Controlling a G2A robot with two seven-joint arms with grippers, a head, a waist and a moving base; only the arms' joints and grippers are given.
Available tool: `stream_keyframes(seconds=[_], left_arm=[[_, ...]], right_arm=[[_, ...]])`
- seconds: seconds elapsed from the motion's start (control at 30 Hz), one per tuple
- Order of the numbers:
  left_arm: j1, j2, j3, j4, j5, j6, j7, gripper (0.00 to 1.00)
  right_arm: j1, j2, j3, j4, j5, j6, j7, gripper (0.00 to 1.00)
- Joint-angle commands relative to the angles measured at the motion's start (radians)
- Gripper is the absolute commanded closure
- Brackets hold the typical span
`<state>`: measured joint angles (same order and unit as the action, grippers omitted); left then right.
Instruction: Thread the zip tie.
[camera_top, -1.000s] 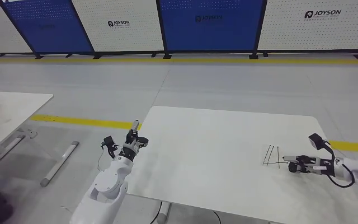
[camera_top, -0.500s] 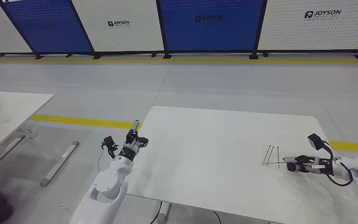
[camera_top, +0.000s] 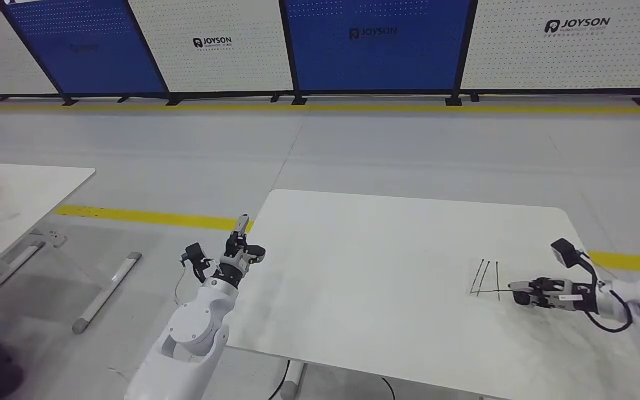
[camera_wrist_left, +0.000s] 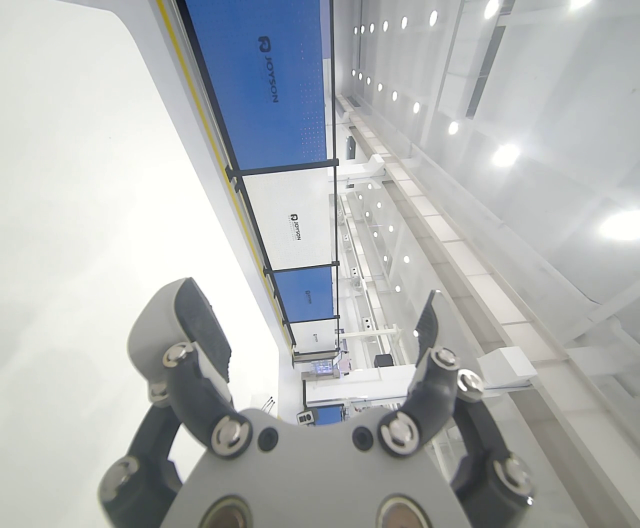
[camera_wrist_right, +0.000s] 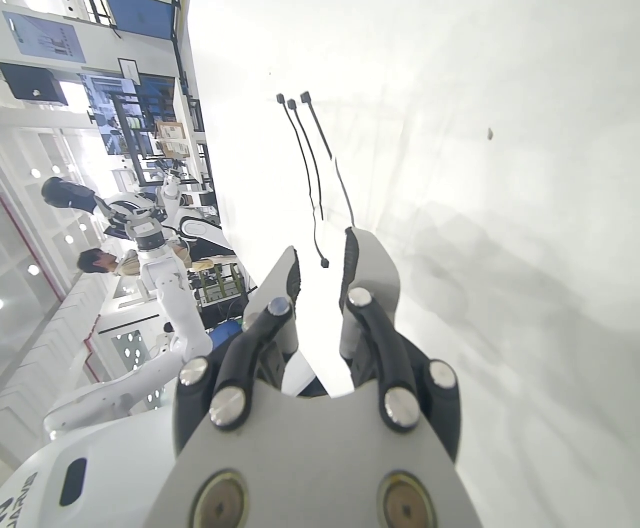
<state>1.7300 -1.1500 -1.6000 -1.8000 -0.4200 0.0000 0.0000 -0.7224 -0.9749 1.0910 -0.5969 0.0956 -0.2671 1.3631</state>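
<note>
Largest around me is the pale floor (camera_top: 400, 150), crossed by a yellow line (camera_top: 150, 217), with blue and white panels (camera_top: 377, 45) at the back. My white table (camera_top: 400, 280) stands on it. My left gripper (camera_wrist_left: 307, 300) hangs at the table's left edge, fingers spread wide (nothing between them). My right gripper (camera_wrist_right: 322, 245) sits low near the right edge, fingers slightly parted and gripping nothing, just beside the thin black zip ties (camera_wrist_right: 310, 165) lying flat on the tabletop.

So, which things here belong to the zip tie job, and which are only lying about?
For the job:
zip ties
right gripper, open, beside them
left gripper, open, at the table's left edge
table

Lying about:
speck on the table
tube on the floor
side table
</note>
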Motion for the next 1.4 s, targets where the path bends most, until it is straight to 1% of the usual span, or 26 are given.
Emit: stream_keyframes(seconds=[0.0, 0.07, 0.13, 0.17, 0.27, 0.43, 0.53, 0.63, 0.7, 0.77, 0.83, 0.9, 0.93, 1.13, 1.2, 1.37], left_arm=[[0.000, 0.000, 0.000, 0.000, 0.000, 0.000, 0.000, 0.00], [0.000, 0.000, 0.000, 0.000, 0.000, 0.000, 0.000, 0.00], [0.000, 0.000, 0.000, 0.000, 0.000, 0.000, 0.000, 0.00], [0.000, 0.000, 0.000, 0.000, 0.000, 0.000, 0.000, 0.00], [0.000, 0.000, 0.000, 0.000, 0.000, 0.000, 0.000, 0.00], [0.000, 0.000, 0.000, 0.000, 0.000, 0.000, 0.000, 0.00], [0.000, 0.000, 0.000, 0.000, 0.000, 0.000, 0.000, 0.00], [0.000, 0.000, 0.000, 0.000, 0.000, 0.000, 0.000, 0.00], [0.000, 0.000, 0.000, 0.000, 0.000, 0.000, 0.000, 0.00], [0.000, 0.000, 0.000, 0.000, 0.000, 0.000, 0.000, 0.00], [0.000, 0.000, 0.000, 0.000, 0.000, 0.000, 0.000, 0.00], [0.000, 0.000, 0.000, 0.000, 0.000, 0.000, 0.000, 0.00], [0.000, 0.000, 0.000, 0.000, 0.000, 0.000, 0.000, 0.00], [0.000, 0.000, 0.000, 0.000, 0.000, 0.000, 0.000, 0.00], [0.000, 0.000, 0.000, 0.000, 0.000, 0.000, 0.000, 0.00], [0.000, 0.000, 0.000, 0.000, 0.000, 0.000, 0.000, 0.00]], right_arm=[[0.001, 0.000, -0.001, 0.000, -0.002, 0.003, 0.000, 0.86], [0.002, 0.000, -0.003, 0.000, -0.003, 0.004, 0.002, 0.89], [0.004, 0.000, -0.005, -0.001, -0.006, 0.007, 0.004, 0.95], [0.004, 0.000, -0.007, -0.001, -0.007, 0.008, 0.004, 1.00], [0.006, 0.000, -0.007, 0.000, -0.005, 0.004, 0.008, 1.00], [0.000, 0.007, 0.010, 0.004, 0.018, -0.022, 0.027, 1.00], [-0.015, 0.014, 0.019, -0.005, 0.040, -0.046, 0.027, 1.00], [-0.038, 0.029, 0.038, -0.023, 0.070, -0.073, 0.027, 1.00], [-0.057, 0.043, 0.061, -0.049, 0.091, -0.073, 0.027, 1.00], [-0.092, 0.061, 0.100, -0.088, 0.116, -0.073, 0.027, 1.00], [-0.123, 0.077, 0.145, -0.119, 0.135, -0.073, 0.008, 1.00], [-0.167, 0.095, 0.197, -0.171, 0.165, -0.073, 0.024, 1.00], [-0.189, 0.103, 0.217, -0.200, 0.176, -0.073, 0.027, 1.00], [-0.355, 0.151, 0.325, -0.453, 0.272, -0.073, 0.027, 1.00], [-0.408, 0.168, 0.370, -0.486, 0.272, -0.073, 0.027, 1.00], [-0.408, 0.168, 0.370, -0.486, 0.272, -0.073, 0.027, 1.00]])
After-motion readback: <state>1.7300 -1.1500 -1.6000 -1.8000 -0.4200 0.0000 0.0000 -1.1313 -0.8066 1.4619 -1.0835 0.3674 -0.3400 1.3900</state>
